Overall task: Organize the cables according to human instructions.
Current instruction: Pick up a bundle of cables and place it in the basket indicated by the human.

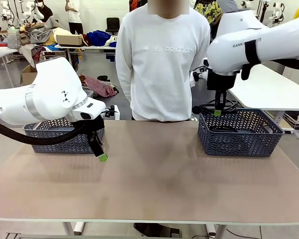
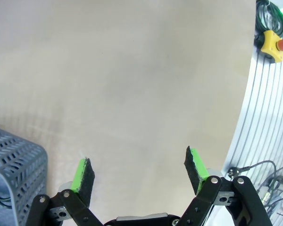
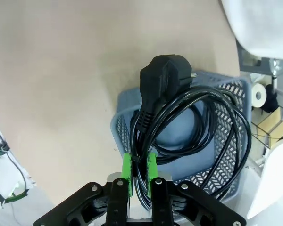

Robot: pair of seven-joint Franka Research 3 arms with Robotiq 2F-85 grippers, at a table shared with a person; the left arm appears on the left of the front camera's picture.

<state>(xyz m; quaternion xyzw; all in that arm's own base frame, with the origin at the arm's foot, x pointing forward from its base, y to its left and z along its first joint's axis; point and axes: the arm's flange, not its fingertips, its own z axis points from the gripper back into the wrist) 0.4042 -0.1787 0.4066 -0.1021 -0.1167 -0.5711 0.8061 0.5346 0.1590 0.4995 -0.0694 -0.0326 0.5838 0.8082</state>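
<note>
My right gripper (image 1: 218,112) hangs over the grey right basket (image 1: 261,141), shut on a coiled black cable (image 1: 230,105). From the right wrist, the coil (image 3: 217,122) dangles from the closed green pads (image 3: 127,168) with its black plug (image 3: 164,80) on top, and the basket (image 3: 226,94) lies below it. My left gripper (image 1: 102,155) points down at the table just in front of the grey left basket (image 1: 45,137). The left wrist view has this gripper (image 2: 139,172) open with nothing between the fingers, and bare tabletop beneath.
A person in a white sweater (image 1: 162,64) stands at the far side of the table, between the two baskets. A corner of the left basket (image 2: 14,165) shows beside my left fingers. A yellow emergency-stop box (image 2: 272,43) sits beyond the table's edge.
</note>
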